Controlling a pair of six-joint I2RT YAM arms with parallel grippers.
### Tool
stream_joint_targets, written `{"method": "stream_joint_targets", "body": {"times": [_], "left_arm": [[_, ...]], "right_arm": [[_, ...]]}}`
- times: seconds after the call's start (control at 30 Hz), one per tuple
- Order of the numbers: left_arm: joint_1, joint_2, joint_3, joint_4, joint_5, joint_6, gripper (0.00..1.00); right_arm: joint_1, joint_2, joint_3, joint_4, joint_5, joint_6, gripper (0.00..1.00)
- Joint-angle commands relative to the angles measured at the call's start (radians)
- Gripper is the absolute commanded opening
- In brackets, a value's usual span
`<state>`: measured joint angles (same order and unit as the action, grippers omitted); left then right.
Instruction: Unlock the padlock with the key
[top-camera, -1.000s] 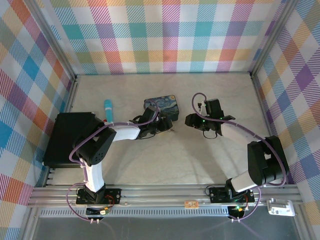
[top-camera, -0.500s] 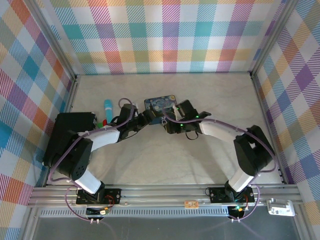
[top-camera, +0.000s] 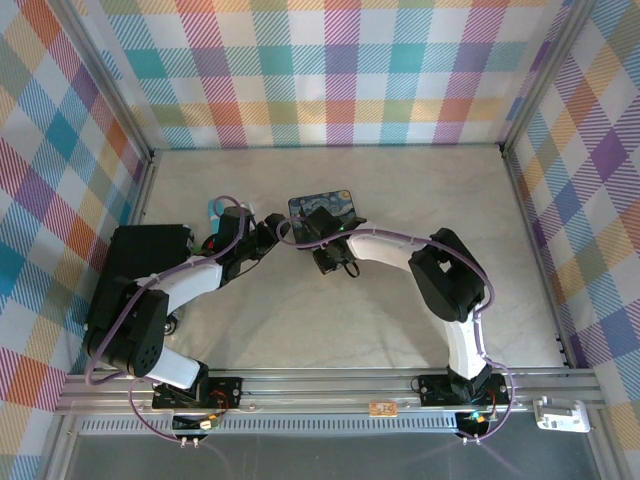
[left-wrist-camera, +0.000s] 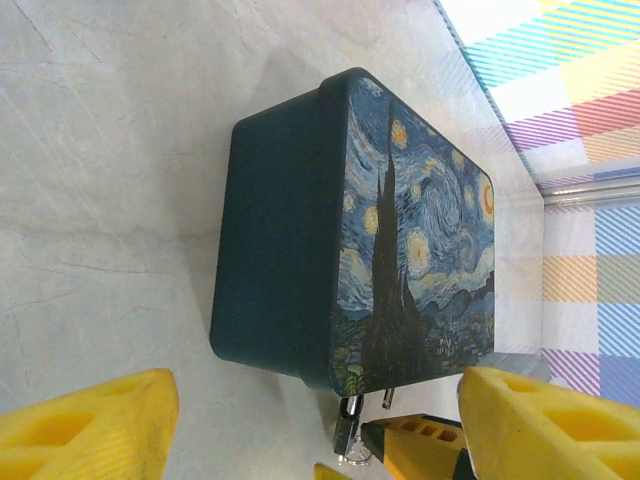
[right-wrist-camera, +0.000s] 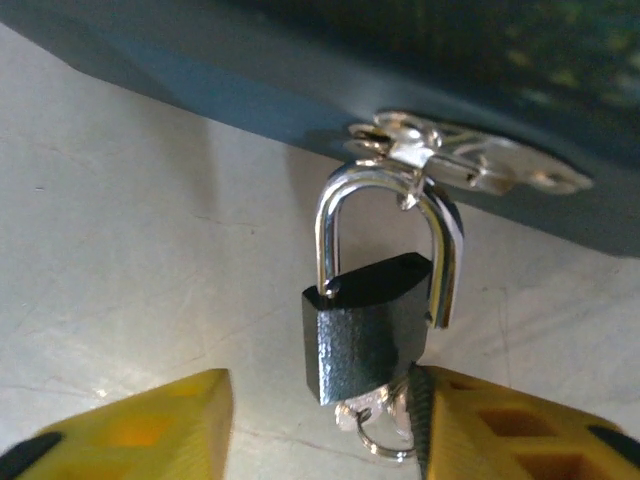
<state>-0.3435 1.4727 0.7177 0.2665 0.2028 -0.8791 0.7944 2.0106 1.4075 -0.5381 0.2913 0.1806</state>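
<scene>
Left tool (top-camera: 270, 236): fingers spread, nothing between them, just left of the blue painted tin (left-wrist-camera: 300, 230) on the table (top-camera: 420, 190). Padlock (right-wrist-camera: 365, 335): hangs by its shackle from the clasp (right-wrist-camera: 460, 165) on the tin's side. Key (right-wrist-camera: 372, 410): at the padlock's underside, ring attached. Right tool (right-wrist-camera: 320, 400): fingers apart, flanking the padlock, one clear of it, the other just beside the key.

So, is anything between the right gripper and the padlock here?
Nothing visible does. In the right wrist view the padlock hangs from the hasp on the tin, directly between the fingers of the open right gripper, over bare table.
</scene>
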Motion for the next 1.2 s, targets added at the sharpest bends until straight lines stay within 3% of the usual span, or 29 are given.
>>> {"method": "stream_joint_targets", "body": {"times": [0.0,0.37,0.67,0.77,0.87,0.97,1.03,1.17], "left_arm": [[0.013,0.004,-0.011,0.043,0.026,-0.014,0.73],[0.045,0.034,0.01,0.081,0.042,-0.007,0.73],[0.074,0.129,0.143,0.044,0.09,0.158,0.73],[0.087,0.173,0.188,0.051,0.137,0.183,0.73],[0.087,0.191,0.204,0.063,0.161,0.191,0.72],[0.087,0.183,0.195,0.068,0.156,0.193,0.72],[0.087,0.18,0.198,0.056,0.149,0.2,0.72],[0.089,0.195,0.224,0.024,0.136,0.206,0.72]], "right_arm": [[0.0,0.018,0.035,-0.041,0.061,-0.022,0.4],[-0.009,-0.01,-0.018,0.012,0.026,-0.1,0.17],[-0.06,-0.067,-0.051,0.077,-0.198,-0.386,0.04],[-0.095,-0.064,-0.028,0.059,-0.283,-0.427,0.0],[-0.113,-0.056,0.001,0.033,-0.282,-0.435,0.0],[-0.113,-0.078,-0.004,0.019,-0.279,-0.417,0.19],[-0.113,-0.098,-0.014,0.011,-0.274,-0.369,0.43],[-0.108,-0.123,-0.037,0.032,-0.27,-0.249,0.68]]}}
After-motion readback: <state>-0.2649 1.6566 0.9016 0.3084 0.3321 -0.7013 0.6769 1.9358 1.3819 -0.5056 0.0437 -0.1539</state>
